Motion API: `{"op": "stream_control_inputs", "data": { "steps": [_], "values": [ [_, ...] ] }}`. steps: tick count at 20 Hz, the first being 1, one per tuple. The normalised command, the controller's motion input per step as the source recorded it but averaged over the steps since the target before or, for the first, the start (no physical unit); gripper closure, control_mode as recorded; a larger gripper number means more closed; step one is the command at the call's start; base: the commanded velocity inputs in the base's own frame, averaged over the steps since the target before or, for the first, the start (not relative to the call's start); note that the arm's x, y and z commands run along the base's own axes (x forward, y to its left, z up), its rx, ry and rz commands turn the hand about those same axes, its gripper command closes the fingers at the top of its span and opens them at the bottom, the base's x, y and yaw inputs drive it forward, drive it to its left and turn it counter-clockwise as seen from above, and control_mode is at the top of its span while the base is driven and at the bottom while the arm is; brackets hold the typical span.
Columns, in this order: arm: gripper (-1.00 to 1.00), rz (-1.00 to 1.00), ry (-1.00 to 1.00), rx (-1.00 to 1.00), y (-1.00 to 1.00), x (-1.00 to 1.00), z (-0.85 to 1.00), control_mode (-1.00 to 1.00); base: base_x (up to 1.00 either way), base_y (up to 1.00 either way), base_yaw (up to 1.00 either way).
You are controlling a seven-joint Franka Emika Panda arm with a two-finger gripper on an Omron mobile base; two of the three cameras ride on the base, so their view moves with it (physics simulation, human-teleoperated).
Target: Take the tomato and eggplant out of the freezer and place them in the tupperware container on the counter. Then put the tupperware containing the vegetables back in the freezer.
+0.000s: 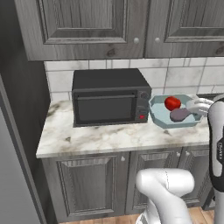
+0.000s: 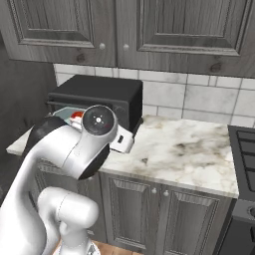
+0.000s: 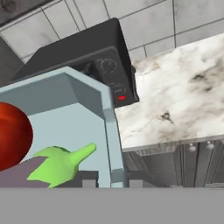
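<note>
The pale blue tupperware container [image 1: 158, 114] hangs tilted just right of the microwave, seemingly lifted off the counter [image 1: 109, 138]. Inside it lie the red tomato [image 1: 172, 103] and the purple-grey eggplant [image 1: 178, 114]. My gripper [image 1: 191, 110] reaches in from the right and is shut on the container's right rim. In the hand view the rim [image 3: 107, 113] runs down between my gripper's tips [image 3: 113, 183], with the tomato [image 3: 13, 135] and the green-stemmed eggplant [image 3: 26, 177] at lower left. In the right base view my arm hides most of the container [image 2: 62, 112]. The freezer's grey side [image 1: 11, 175] fills the left edge.
The black microwave [image 1: 109, 98] stands on the counter against the tiled wall, close to the container's left side. Dark upper cabinets [image 1: 87, 26] hang overhead. Open marbled counter [image 2: 184, 144] stretches right toward a stove [image 2: 244, 149].
</note>
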Motion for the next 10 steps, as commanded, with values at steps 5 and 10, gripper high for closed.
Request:
{"op": "stream_control_inputs", "data": {
  "steps": [5, 10],
  "values": [
    [1.00, -0.02, 0.00, -0.03, 0.08, -0.87, 0.36, -1.00, 0.00, 0.00, 0.00],
    [1.00, 0.00, 0.00, 0.00, 0.38, -0.76, 0.26, -1.00, 0.00, 0.00, 0.00]
  ]
}}
